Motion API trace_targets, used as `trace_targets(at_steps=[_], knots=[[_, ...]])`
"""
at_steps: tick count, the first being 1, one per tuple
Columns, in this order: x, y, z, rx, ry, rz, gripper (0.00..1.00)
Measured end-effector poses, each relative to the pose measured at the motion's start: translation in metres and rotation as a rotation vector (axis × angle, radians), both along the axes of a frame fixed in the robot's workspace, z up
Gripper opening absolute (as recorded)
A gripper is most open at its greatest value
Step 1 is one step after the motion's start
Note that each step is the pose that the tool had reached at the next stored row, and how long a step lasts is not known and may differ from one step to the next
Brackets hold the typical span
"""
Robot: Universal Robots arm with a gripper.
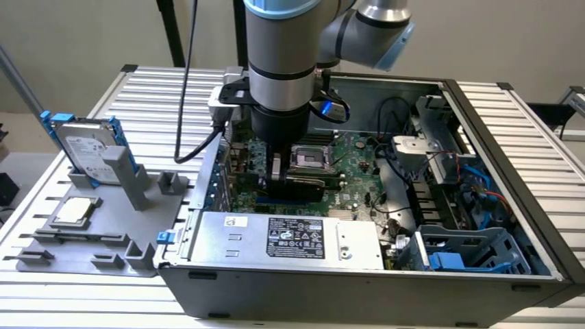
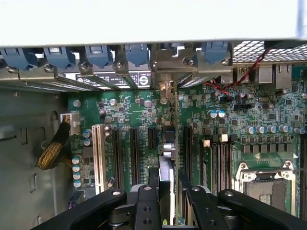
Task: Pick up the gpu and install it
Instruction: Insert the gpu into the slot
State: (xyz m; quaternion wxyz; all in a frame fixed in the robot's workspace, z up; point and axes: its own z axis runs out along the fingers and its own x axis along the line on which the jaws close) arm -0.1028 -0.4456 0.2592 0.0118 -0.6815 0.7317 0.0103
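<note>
My gripper (image 1: 279, 179) has reached down into the open computer case (image 1: 512, 171) and is shut on the gpu (image 1: 306, 186), which looks like a dark flat card held on edge just above the green motherboard (image 1: 352, 154). In the wrist view the gpu (image 2: 169, 163) runs edge-on between my two black fingers (image 2: 146, 203), straight over the row of black expansion slots (image 2: 134, 155). Its silver bracket (image 2: 168, 64) sits against the case's rear slot openings. I cannot tell whether the card's edge is down in a slot.
A grey fixture (image 1: 101, 240) at the exterior view's left carries the hard drive with blue rails (image 1: 90, 147) and a square CPU chip (image 1: 75, 211). The power supply (image 1: 283, 236) lies close in front of the card. The CPU socket (image 2: 261, 184), a white slot (image 2: 98, 153) and blue clips (image 2: 98, 52) surround the card.
</note>
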Motion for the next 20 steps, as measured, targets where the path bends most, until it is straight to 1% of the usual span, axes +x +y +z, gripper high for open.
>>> trace_targets(at_steps=[2,6,14,20], knots=[[0.0000,0.0010,-0.0002,0.0001,0.0000,0.000,0.27],[-0.0001,0.0011,-0.0007,-0.0005,0.0002,0.000,0.27],[-0.0001,0.0011,-0.0019,-0.0033,0.0002,0.000,0.27],[-0.0001,0.0010,-0.0031,-0.0065,0.0014,0.000,0.27]])
